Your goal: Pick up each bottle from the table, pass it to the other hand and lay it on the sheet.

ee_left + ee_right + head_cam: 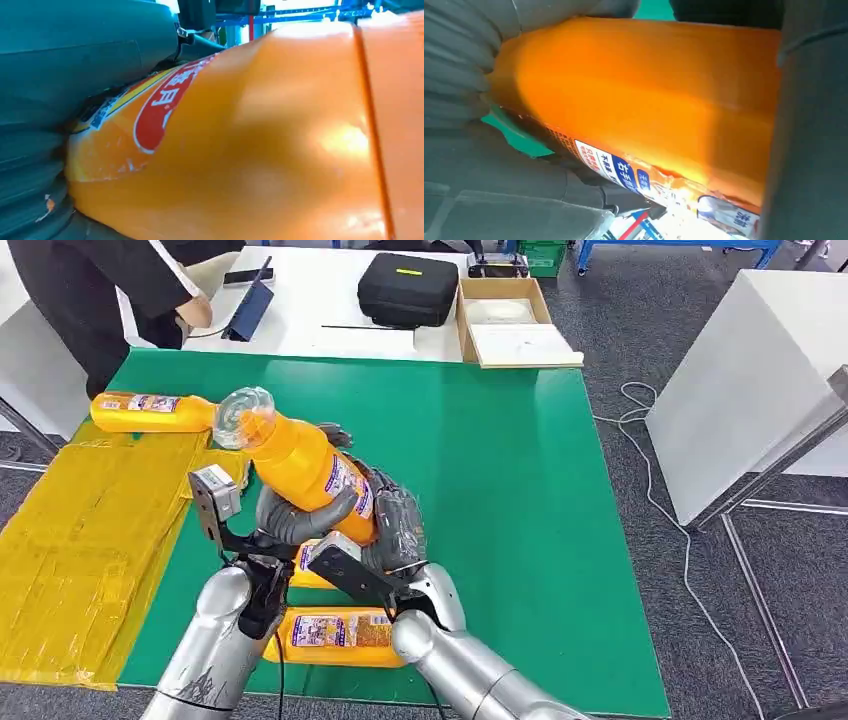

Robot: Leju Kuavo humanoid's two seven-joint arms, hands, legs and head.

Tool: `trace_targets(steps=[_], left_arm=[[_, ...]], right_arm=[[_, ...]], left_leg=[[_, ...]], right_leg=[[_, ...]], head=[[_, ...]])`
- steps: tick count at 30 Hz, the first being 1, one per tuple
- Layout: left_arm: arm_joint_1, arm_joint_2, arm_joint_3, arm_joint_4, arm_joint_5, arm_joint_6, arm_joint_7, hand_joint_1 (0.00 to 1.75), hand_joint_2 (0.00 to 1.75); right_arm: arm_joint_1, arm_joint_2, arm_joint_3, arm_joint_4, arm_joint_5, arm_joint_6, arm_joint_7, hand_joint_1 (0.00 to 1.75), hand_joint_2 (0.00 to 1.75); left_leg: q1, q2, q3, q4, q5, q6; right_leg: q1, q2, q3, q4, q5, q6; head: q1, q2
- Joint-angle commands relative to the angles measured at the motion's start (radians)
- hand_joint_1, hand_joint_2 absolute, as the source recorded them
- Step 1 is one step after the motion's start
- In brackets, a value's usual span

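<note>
Bottle (300, 462) tilted, gripped by left hand (295, 518), right hand (398, 525)

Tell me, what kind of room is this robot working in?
Probably a lab or test workshop: grey carpet, loose cables on the floor, plain white tables with a black equipment case, and a green mat laid out for bottle practice.

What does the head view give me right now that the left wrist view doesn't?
Head view alone: the green table, the yellow sheet with one orange plastic bottle lying at its far edge, two more orange bottles below the arms, the lower one nearest the robot, and both the left hand and right hand gripping the raised bottle. Left wrist view alone: the red label patch up close. Both: the raised bottle's orange body.
</note>
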Motion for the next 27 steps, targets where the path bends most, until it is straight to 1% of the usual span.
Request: trace_targets(steps=[1, 4, 6, 7, 8, 15, 16, 17, 18, 19, 20, 21, 22, 24, 27], left_arm=[[-0.058, -0.023, -0.061, 0.031, -0.007, -0.006, 0.009, 1.75, 1.75], [-0.058, -0.023, -0.061, 0.031, -0.007, -0.006, 0.009, 1.75, 1.75], [-0.058, -0.023, -0.061, 0.031, -0.007, -0.006, 0.009, 1.75, 1.75], [-0.058, -0.023, -0.061, 0.031, -0.007, -0.006, 0.009, 1.75, 1.75], [-0.058, -0.023, -0.061, 0.031, -0.007, -0.006, 0.009, 1.75, 1.75], [-0.071, -0.025, -0.062, 0.04, -0.001, -0.006, 0.004, 1.75, 1.75], [-0.07, -0.025, -0.062, 0.036, -0.001, -0.006, 0.004, 1.75, 1.75], [-0.068, -0.023, -0.06, 0.03, -0.001, -0.005, 0.004, 1.75, 1.75], [-0.065, -0.02, -0.057, 0.024, -0.001, -0.004, 0.004, 1.75, 1.75], [-0.062, -0.018, -0.049, 0.02, 0.0, -0.001, 0.004, 1.75, 1.75], [-0.055, -0.014, -0.036, 0.014, 0.001, 0.003, 0.004, 1.75, 1.75], [-0.051, -0.011, -0.024, 0.011, 0.004, 0.007, 0.004, 1.75, 1.75], [-0.047, -0.004, -0.014, 0.011, 0.005, 0.009, 0.004, 1.75, 1.75], [-0.047, -0.004, -0.012, 0.011, 0.005, 0.01, 0.003, 1.75, 1.75], [-0.038, 0.01, 0.014, 0.005, -0.002, 0.044, -0.003, 1.75, 1.75]], right_arm=[[-0.021, 0.006, 0.198, 0.079, -0.001, 0.025, -0.035, 1.75, 1.75], [-0.021, 0.006, 0.198, 0.079, -0.001, 0.025, -0.035, 1.75, 1.75], [-0.021, 0.006, 0.198, 0.079, -0.001, 0.025, -0.035, 1.75, 1.75], [-0.021, 0.006, 0.198, 0.079, -0.001, 0.025, -0.035, 1.75, 1.75], [-0.021, 0.006, 0.198, 0.079, -0.001, 0.025, -0.035, 1.75, 1.75], [-0.021, 0.006, 0.186, 0.082, -0.023, 0.012, -0.056, 1.75, 1.75], [-0.018, 0.006, 0.177, 0.076, -0.03, 0.005, -0.063, 1.01, 1.75], [-0.01, 0.006, 0.153, 0.065, -0.051, 0.005, -0.088, 0.0, 1.75], [-0.006, 0.006, 0.13, 0.059, -0.06, 0.016, -0.108, 0.0, 1.75], [0.002, 0.006, 0.099, 0.048, -0.055, 0.017, -0.128, 0.0, 1.75], [0.017, 0.006, 0.047, 0.027, -0.034, 0.027, -0.153, 0.0, 1.75], [0.036, -0.003, 0.008, -0.013, -0.004, 0.035, -0.163, 0.0, 1.75], [0.05, -0.015, -0.016, -0.051, 0.017, 0.043, -0.158, 0.0, 1.75], [0.057, -0.022, -0.02, -0.072, 0.03, 0.05, -0.15, 0.0, 1.75], [0.128, -0.077, -0.087, -0.254, 0.074, 0.075, -0.154, 0.0, 1.75]], left_leg=[[0.001, -0.004, 0.002, 0.001, -0.001, -0.003], [0.001, -0.003, 0.001, 0.0, 0.0, -0.002], [0.001, -0.005, 0.004, 0.001, -0.001, -0.004], [0.001, -0.003, 0.001, 0.0, 0.0, -0.002], [0.001, -0.004, 0.003, 0.0, -0.001, -0.003], [0.001, -0.004, 0.001, 0.0, 0.0, -0.002], [0.001, -0.005, 0.002, 0.001, -0.001, -0.003], [0.001, -0.005, 0.001, 0.0, 0.0, -0.002], [0.001, -0.003, 0.0, 0.0, 0.0, -0.002], [0.001, -0.006, 0.004, 0.001, -0.002, -0.004], [0.001, -0.004, 0.001, 0.0, 0.0, -0.002], [0.001, -0.005, 0.002, 0.001, -0.001, -0.003], [0.001, -0.004, 0.002, 0.001, -0.001, -0.003], [0.001, -0.003, 0.001, 0.0, 0.0, -0.002], [0.001, -0.004, 0.002, 0.0, -0.001, -0.003]], right_leg=[[0.001, -0.005, 0.004, 0.0, -0.002, -0.001], [0.001, -0.003, 0.002, 0.0, -0.001, 0.0], [0.0, -0.005, 0.005, 0.001, -0.003, -0.001], [0.001, -0.003, 0.002, 0.0, -0.001, 0.0], [0.001, -0.005, 0.004, 0.0, -0.002, -0.001], [0.001, -0.004, 0.002, 0.0, -0.001, 0.0], [0.001, -0.006, 0.004, 0.0, -0.002, -0.001], [0.001, -0.005, 0.003, 0.0, -0.001, 0.0], [0.001, -0.004, 0.001, 0.0, -0.001, 0.0], [0.001, -0.006, 0.005, 0.001, -0.003, -0.001], [0.001, -0.004, 0.002, 0.0, -0.001, 0.0], [0.001, -0.005, 0.004, 0.001, -0.002, -0.001], [0.001, -0.004, 0.003, 0.0, -0.002, -0.001], [0.001, -0.003, 0.002, 0.0, -0.001, 0.0], [0.001, -0.004, 0.004, 0.0, -0.002, -0.001]], head=[[0.0, 0.0], [0.0, 0.0], [0.001, 0.0], [0.0, 0.0], [0.001, 0.0], [0.0, 0.0], [0.0, 0.0], [0.001, 0.0], [0.0, 0.0], [0.001, 0.0], [0.0, 0.0], [0.001, 0.0], [0.0, 0.0], [0.0, 0.0], [0.0, 0.0]])
